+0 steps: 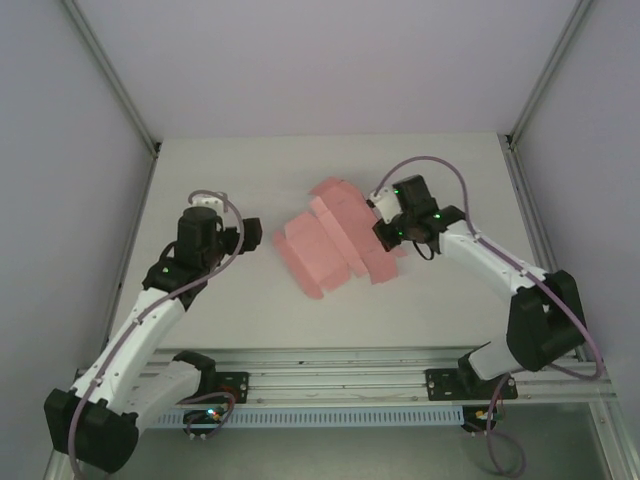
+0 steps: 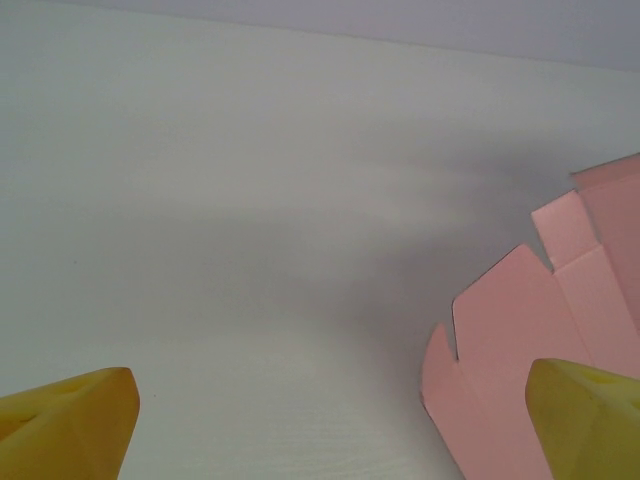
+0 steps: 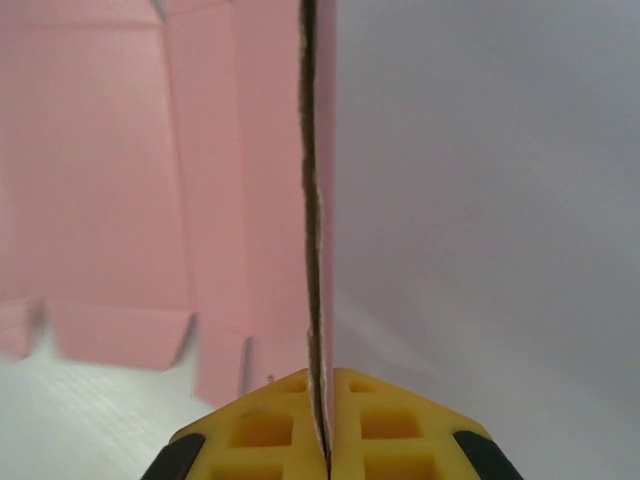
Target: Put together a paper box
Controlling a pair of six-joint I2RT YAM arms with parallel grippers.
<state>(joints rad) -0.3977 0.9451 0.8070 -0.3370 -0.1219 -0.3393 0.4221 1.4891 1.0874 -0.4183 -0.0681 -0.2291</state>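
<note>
Left arm: reaches forward from its base at the near left, with the wrist turned inward. The left end effector (image 1: 248,238) points toward the centre. In the left wrist view, its yellow fingers (image 2: 70,425) are spread wide apart with nothing between them.

Right arm: bends at the far-right elbow, and the white forearm runs inward and forward. The right end effector (image 1: 380,238) points toward the centre. In the right wrist view, its yellow fingers (image 3: 265,425) are pressed together, clamping a thin edge of the paper box (image 3: 120,200) seen edge-on.
</note>
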